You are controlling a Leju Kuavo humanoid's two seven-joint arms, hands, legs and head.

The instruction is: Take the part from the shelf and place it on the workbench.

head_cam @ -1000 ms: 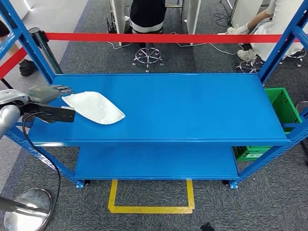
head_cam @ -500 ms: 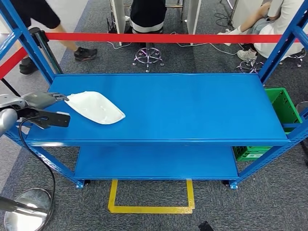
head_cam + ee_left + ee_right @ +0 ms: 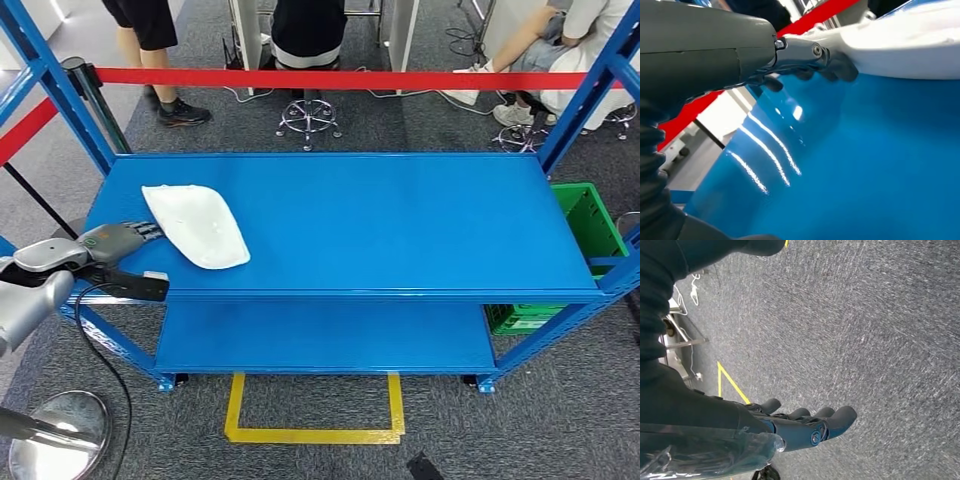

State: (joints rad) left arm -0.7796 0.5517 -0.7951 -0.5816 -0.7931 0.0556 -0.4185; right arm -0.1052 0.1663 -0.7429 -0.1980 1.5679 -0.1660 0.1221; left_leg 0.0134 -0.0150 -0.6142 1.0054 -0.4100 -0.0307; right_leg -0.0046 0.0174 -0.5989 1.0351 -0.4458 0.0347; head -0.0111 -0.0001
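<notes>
The white, leaf-shaped part point(image 3: 198, 225) lies flat on the left of the blue shelf's top board point(image 3: 392, 220). My left hand point(image 3: 121, 240) reaches in from the left at the shelf's front corner, its fingers stretched out and touching the part's near-left edge. In the left wrist view the dark fingertips point(image 3: 836, 70) lie against the underside of the part's rim point(image 3: 904, 45), with no thumb seen on it. My right hand point(image 3: 810, 425) hangs over grey carpet, fingers loosely extended with nothing in them.
A red barrier tape point(image 3: 340, 78) runs behind the shelf, with people standing and sitting beyond it. A green crate point(image 3: 589, 225) sits at the shelf's right end. A yellow floor marking point(image 3: 313, 433) lies in front, and a round metal stand base point(image 3: 53, 440) at the lower left.
My left hand has moved toward the shelf's front edge and nearer me. The part has turned, its right tip swinging toward the front. A person walked past behind the tape.
</notes>
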